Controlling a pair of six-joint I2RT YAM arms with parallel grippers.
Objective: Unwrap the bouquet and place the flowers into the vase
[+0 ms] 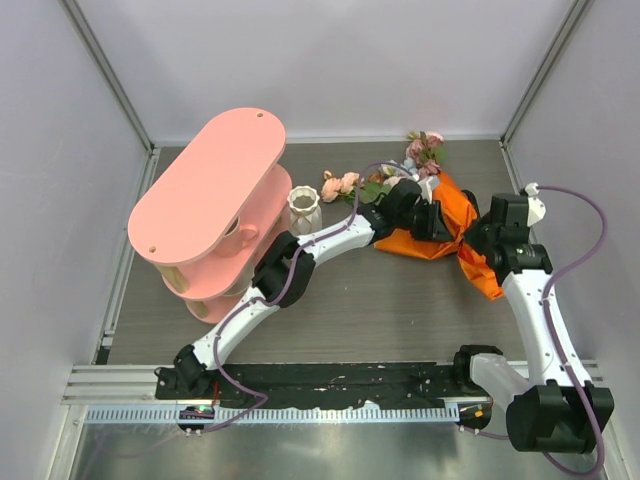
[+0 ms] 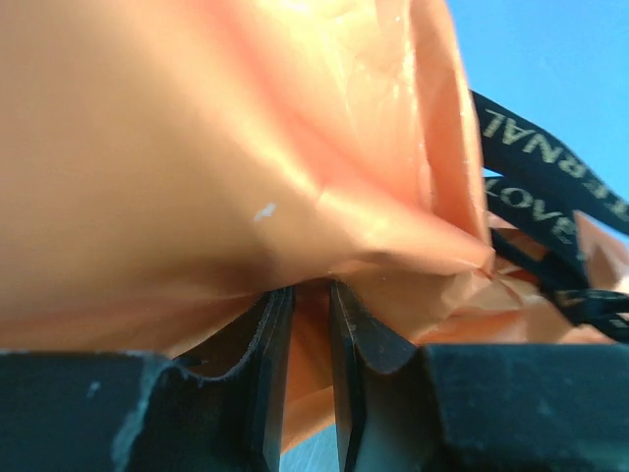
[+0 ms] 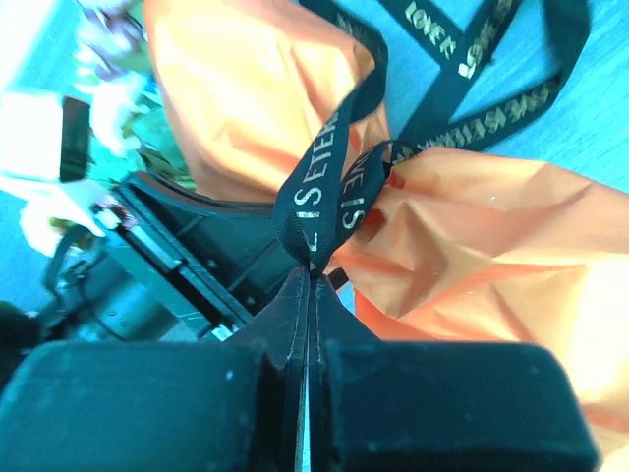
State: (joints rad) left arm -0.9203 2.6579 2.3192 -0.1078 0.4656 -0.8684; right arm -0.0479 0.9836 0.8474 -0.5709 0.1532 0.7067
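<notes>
The bouquet [image 1: 452,212] lies on the table at the back right, its orange paper crumpled. The flowers [image 1: 424,150] stick out of its far end, and a few peach ones [image 1: 340,185] lie beside the vase [image 1: 304,210], which stands upright and white. My left gripper [image 1: 425,222] presses into the paper from the left. In the left wrist view its jaws [image 2: 312,295] stand narrow, with a fold of orange paper [image 2: 197,147] between them. My right gripper [image 3: 308,270] is shut on a loop of the black printed ribbon [image 3: 324,187] at the cone's waist.
A pink two-tier shelf [image 1: 205,185] with a cup [image 1: 232,238] inside stands at the left, close to the vase. Loose ribbon tails [image 3: 462,59] trail across the table beyond the paper. White walls enclose the table on three sides.
</notes>
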